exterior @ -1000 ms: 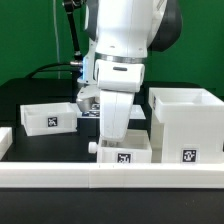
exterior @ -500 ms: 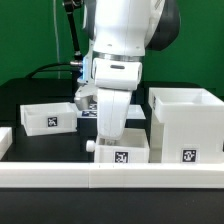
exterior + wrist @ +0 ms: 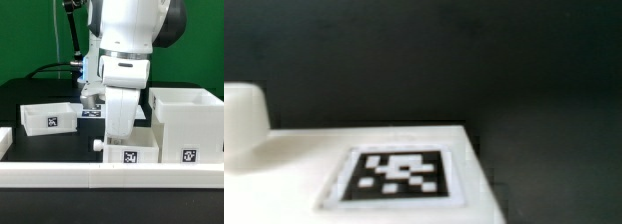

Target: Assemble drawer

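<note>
**Claw down at the middle tray, gripping it**

The white arm fills the centre of the exterior view and reaches straight down over the black table. Its claw sits low, right behind the front wall of the middle tray. The jaws are clamped on the tray.

The large case stands upright at the exterior view's right, just beside the middle tray, open side up and cut off by the picture's edge. The long border wall runs across the front. The left tray rests well apart from the others, at the exterior view's left. Only a sliver of the marker board shows beside the arm.

The wrist view is blurred: a flat white surface carrying a tag, dark table beyond, and a soft white rounded shape at the edge that I cannot identify.
</note>
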Motion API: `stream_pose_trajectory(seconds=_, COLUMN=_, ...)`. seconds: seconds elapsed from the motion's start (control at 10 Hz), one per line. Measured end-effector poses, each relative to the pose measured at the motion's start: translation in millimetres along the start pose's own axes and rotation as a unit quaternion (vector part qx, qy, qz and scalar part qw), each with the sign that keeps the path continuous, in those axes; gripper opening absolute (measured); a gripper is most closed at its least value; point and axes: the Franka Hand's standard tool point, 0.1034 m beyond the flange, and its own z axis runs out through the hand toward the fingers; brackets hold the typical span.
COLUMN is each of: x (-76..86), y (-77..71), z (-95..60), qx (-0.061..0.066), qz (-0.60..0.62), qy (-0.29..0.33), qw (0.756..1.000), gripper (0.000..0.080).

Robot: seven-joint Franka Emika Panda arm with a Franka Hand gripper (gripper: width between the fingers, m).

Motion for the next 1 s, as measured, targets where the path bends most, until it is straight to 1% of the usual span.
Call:
stream_pose_trajectory(seconds=0.3, x=-0.7, y=-0.8, z=1.7, qx=0.003, qz=0.001, qy=0.0, qw=1.0, gripper=0.0042)
stream_pose_trajectory(seconds=0.5, x=-0.1, y=-4.5, z=3.8, qx=0.005, qz=-0.007, qy=-0.001, qw=1.0, gripper=0.0042)
stream_pose_trajectory(seconds=0.7, x=3.5, y=-3.2, z=3.6, qx=-0.008, qz=-0.022, qy=-0.005, qw=1.0, gripper=0.0042)
stream_pose_trajectory(seconds=1.0, x=1.7, y=-2.9, z=3.7, qx=-0.008, qz=-0.02, qy=-0.005, qw=1.0, gripper=0.0042)
